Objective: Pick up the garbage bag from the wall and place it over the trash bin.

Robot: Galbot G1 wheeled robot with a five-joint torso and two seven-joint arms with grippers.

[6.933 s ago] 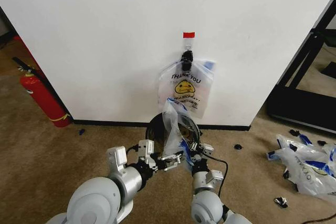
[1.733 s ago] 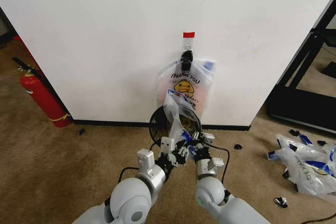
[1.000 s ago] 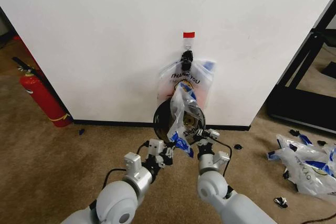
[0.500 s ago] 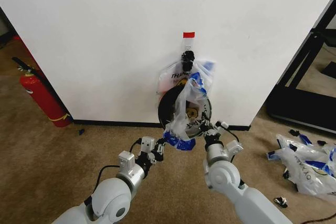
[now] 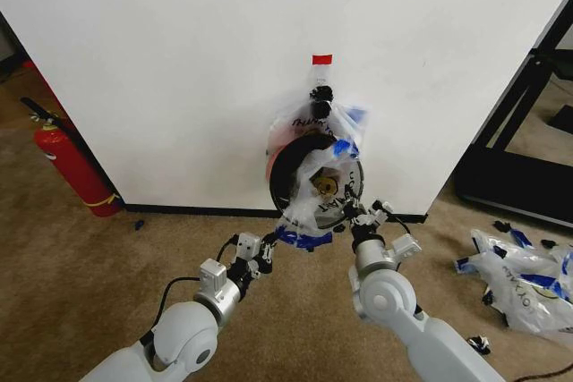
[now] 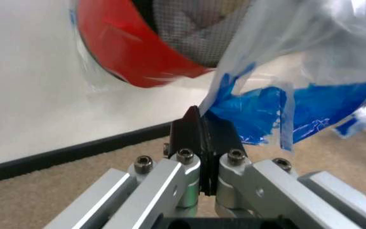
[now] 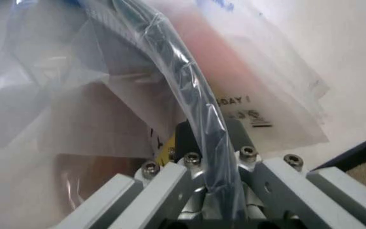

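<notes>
Step in hand: stretching garbage bag (image 5: 315,192) over trash bin (image 5: 288,176) rim. Judgement: pull both edges evenly, keep mouth taut, avoid tearing thin film. Left end effector (image 5: 268,243) clamped on blue handle; right end effector (image 5: 361,217) clamped on bag together with bin rim. Bin tipped, lifted against wall (image 5: 179,60), between both end effectors.
</notes>
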